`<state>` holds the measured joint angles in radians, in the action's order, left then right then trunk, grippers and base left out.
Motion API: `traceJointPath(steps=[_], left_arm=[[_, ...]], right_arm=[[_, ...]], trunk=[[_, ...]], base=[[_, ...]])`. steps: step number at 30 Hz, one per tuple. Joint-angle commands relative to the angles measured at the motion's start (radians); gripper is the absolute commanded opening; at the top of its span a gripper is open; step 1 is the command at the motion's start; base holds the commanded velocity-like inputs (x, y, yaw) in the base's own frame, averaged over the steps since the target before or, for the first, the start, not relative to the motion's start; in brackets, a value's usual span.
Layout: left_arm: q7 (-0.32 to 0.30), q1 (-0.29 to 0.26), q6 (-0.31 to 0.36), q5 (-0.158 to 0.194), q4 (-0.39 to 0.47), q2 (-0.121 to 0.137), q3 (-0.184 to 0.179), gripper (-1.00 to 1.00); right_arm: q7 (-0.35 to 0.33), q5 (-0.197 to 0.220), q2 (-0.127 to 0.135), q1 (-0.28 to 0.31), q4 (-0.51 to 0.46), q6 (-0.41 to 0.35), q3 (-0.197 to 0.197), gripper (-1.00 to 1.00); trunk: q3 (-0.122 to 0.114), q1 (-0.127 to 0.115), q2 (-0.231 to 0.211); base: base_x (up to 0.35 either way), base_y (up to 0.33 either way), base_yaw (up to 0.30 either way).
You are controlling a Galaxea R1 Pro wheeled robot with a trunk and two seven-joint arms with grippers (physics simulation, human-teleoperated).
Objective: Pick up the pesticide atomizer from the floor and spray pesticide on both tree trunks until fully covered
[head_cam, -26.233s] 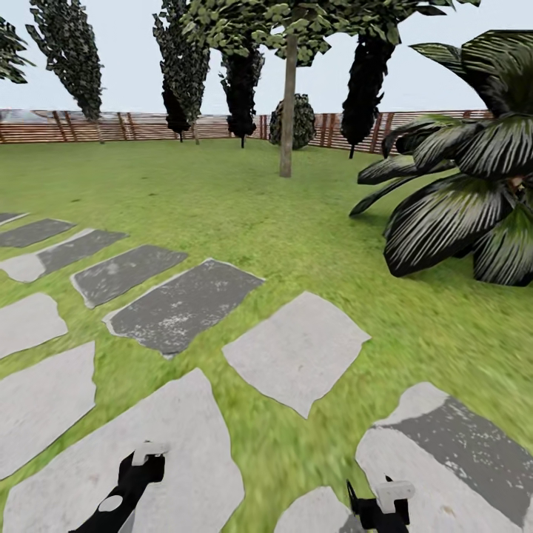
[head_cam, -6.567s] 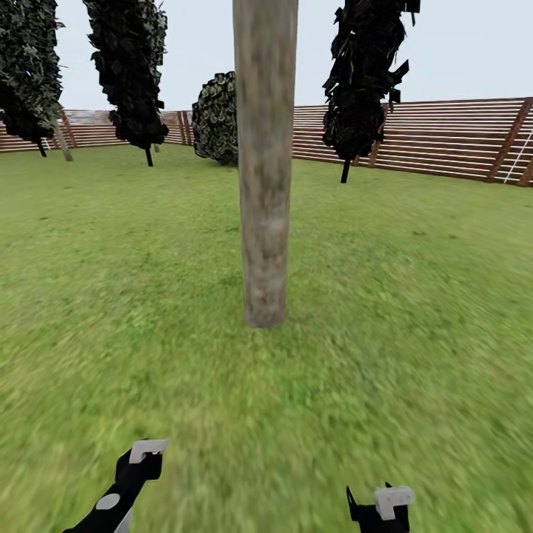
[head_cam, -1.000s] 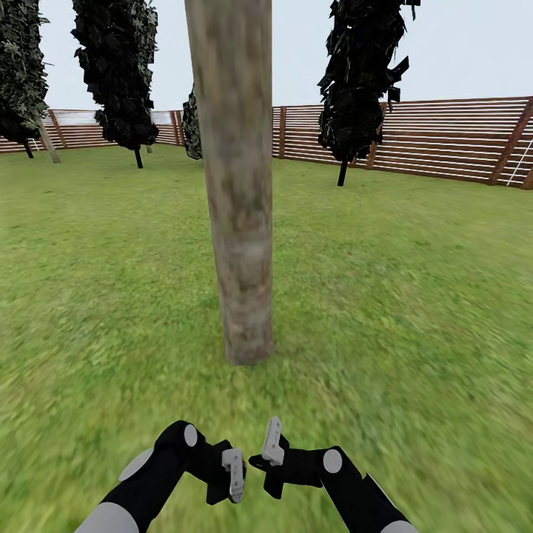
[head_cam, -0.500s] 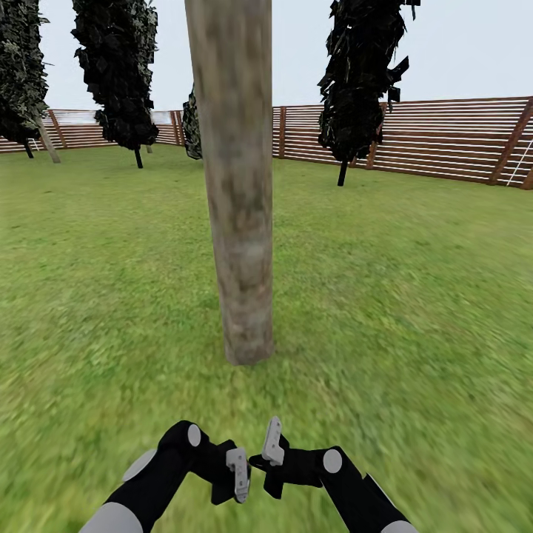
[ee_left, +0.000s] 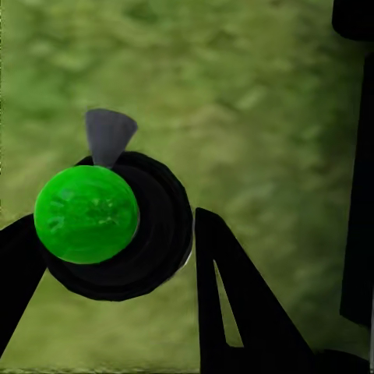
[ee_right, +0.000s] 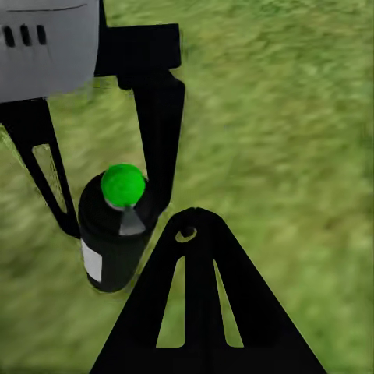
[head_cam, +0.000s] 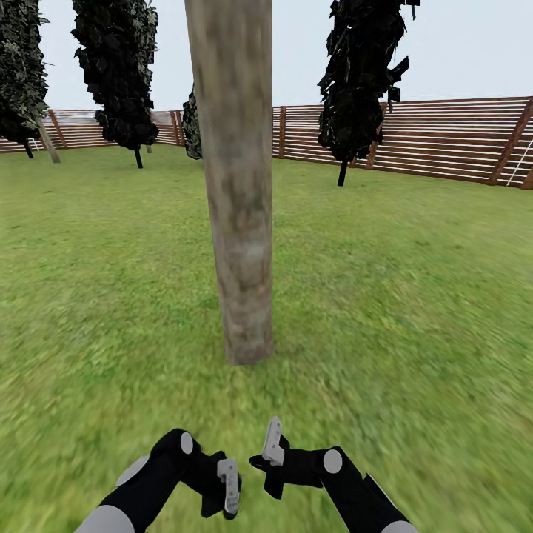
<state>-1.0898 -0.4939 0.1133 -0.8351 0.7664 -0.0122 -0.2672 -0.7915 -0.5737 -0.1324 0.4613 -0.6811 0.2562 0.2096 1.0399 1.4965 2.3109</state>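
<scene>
One tree's thick, pale mottled trunk (head_cam: 237,222) stands straight ahead on the lawn, a short way beyond both grippers. The pesticide atomizer (ee_right: 109,241) is a dark bottle with a green round top, a grey nozzle and a white label. My left gripper (head_cam: 222,490) is shut on it, one finger (ee_right: 160,148) on each side of the body. In the left wrist view the atomizer (ee_left: 117,226) is seen from above. My right gripper (head_cam: 270,444) is shut with nothing in it, its tips pointing at the bottle from close by. The second tree is out of view.
Green lawn (head_cam: 414,296) spreads on all sides. A brown slat fence (head_cam: 444,141) runs along the back. Thin-trunked dark-leaved trees (head_cam: 363,74) (head_cam: 118,74) stand near the fence, far behind the trunk.
Over the last second my left gripper with the atomizer has dropped slightly and drawn back toward me. The right gripper and the view have stayed still.
</scene>
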Motion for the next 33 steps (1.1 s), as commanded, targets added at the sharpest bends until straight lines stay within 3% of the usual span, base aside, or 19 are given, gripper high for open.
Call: traceJointPath(steps=[1,4,11,12,14,18,19,22,23,25,27,28,30,33], left_arm=[[0.001,0.0,0.0,0.001,0.0,0.01,0.0,-1.0],[0.001,0.0,0.0,0.001,-0.001,0.034,0.001,-1.0],[0.001,0.0,0.003,0.002,-0.001,0.12,0.005,-1.0],[0.0,0.0,0.003,0.002,0.0,0.137,0.006,-1.0],[-0.002,0.0,0.003,0.003,0.008,0.185,0.009,-1.0],[0.001,0.0,0.005,0.003,0.013,0.243,0.042,-1.0],[0.003,0.001,0.005,0.003,0.014,0.251,0.062,-1.0],[0.017,0.006,0.005,0.004,0.014,0.26,0.19,-1.0],[0.041,0.01,0.005,0.006,0.013,0.258,0.256,-1.0],[0.093,0.013,0.005,0.013,0.006,0.256,0.327,-1.0],[0.17,0.015,0.006,0.041,-0.005,0.245,0.395,-1.0],[0.212,0.017,0.005,0.08,-0.022,0.23,0.435,-1.0],[0.282,0.017,0.005,0.149,-0.069,0.215,0.492,-1.0],[0.409,0.016,0.006,0.223,-0.142,0.207,0.54,-1.0]], right_arm=[[0.0,0.0,0.0,0.0,0.0,0.0,0.0,-1.0],[0.0,0.0,0.0,0.0,0.0,0.0,-0.001,-1.0],[0.0,-0.001,0.002,0.0,0.001,0.001,-0.001,-1.0],[0.0,-0.001,0.002,0.0,0.001,0.001,-0.001,1.0],[0.0,-0.001,0.005,0.0,0.002,0.001,-0.003,1.0],[0.001,-0.002,0.009,0.0,0.004,0.001,-0.008,1.0],[0.002,-0.002,0.01,0.0,0.004,0.001,-0.009,1.0],[0.008,-0.001,0.027,-0.001,0.006,0.002,-0.015,1.0],[0.01,0.001,0.052,-0.001,0.007,0.003,-0.034,1.0],[0.02,0.002,0.088,-0.002,0.008,0.004,-0.096,1.0],[0.068,0.002,0.115,-0.004,0.03,0.004,-0.226,1.0],[0.125,0.002,0.123,-0.005,0.068,0.006,-0.314,1.0],[0.245,0.002,0.133,-0.007,0.129,0.01,-0.435,1.0],[0.425,0.002,0.156,-0.027,0.17,0.029,-0.525,1.0]], trunk=[[0.0,0.0,0.0],[0.0,0.0,0.0],[0.0,0.0,0.0],[0.0,0.0,0.0],[0.0,0.0,0.0],[0.0,0.0,0.0],[0.0,0.0,0.0],[0.0,0.0,0.0],[0.0,0.0,0.0],[0.0,0.0,0.0],[0.0,0.0,0.0],[0.0,0.0,0.0],[0.0,0.0,0.0],[0.0,0.0,0.0]], base=[[0.0,0.0,0.0],[0.0,0.0,0.0],[0.0,0.0,0.0],[0.0,0.0,0.0],[0.0,0.0,0.0],[0.0,0.0,0.0],[0.0,0.0,0.0],[0.0,0.0,0.0],[0.0,0.0,0.0],[0.0,0.0,0.0],[0.0,0.0,0.0],[0.0,0.0,0.0],[0.0,0.0,0.0],[0.0,0.0,0.0]])
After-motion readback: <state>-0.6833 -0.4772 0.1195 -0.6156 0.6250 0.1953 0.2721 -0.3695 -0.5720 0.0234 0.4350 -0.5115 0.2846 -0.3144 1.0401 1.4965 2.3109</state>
